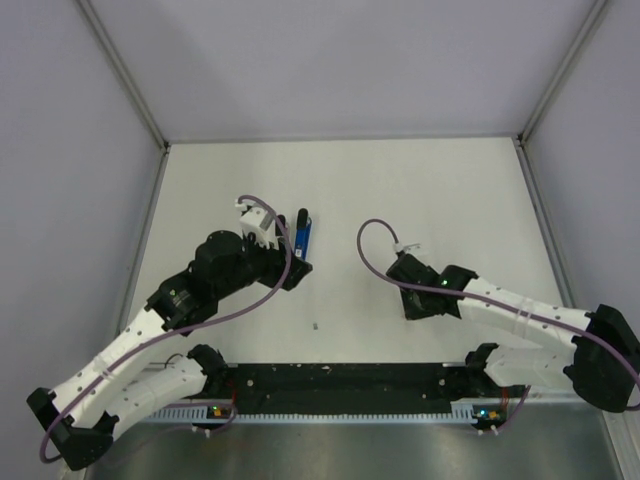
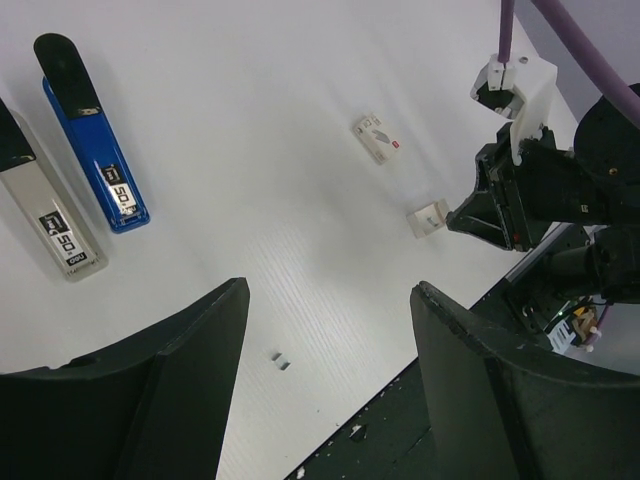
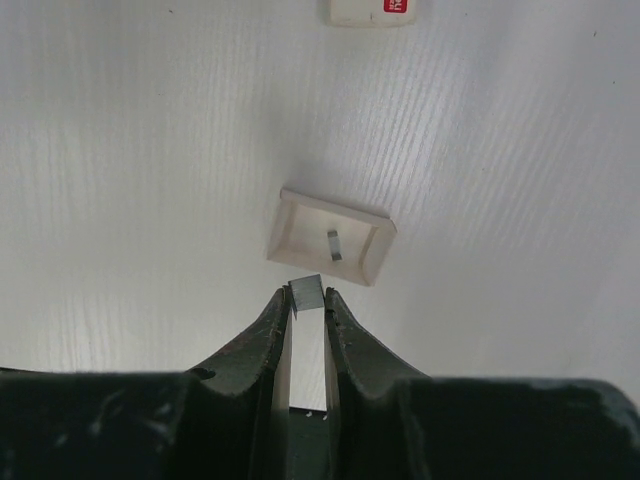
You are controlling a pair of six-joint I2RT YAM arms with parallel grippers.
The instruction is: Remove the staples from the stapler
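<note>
The blue stapler [image 2: 95, 150] lies flat on the white table, also seen from above [image 1: 304, 233], just beyond my left gripper [image 1: 298, 268]. My left gripper [image 2: 330, 288] is open and holds nothing. A tiny bit of staples [image 2: 281, 361] lies on the table between its fingers. My right gripper [image 3: 307, 297] is shut on a small silvery block of staples [image 3: 306, 289] at its fingertips. It hovers at the near edge of a small white tray [image 3: 300, 222], which holds one short piece of staples [image 3: 334, 245]. From the left wrist view the right gripper [image 2: 462, 218] is beside that tray [image 2: 428, 217].
A grey stapler [image 2: 48, 222] lies next to the blue one. A small white box with a red label [image 2: 378, 138] rests past the tray, its edge at the top of the right wrist view [image 3: 370, 10]. A black rail [image 1: 340, 378] runs along the table's near edge.
</note>
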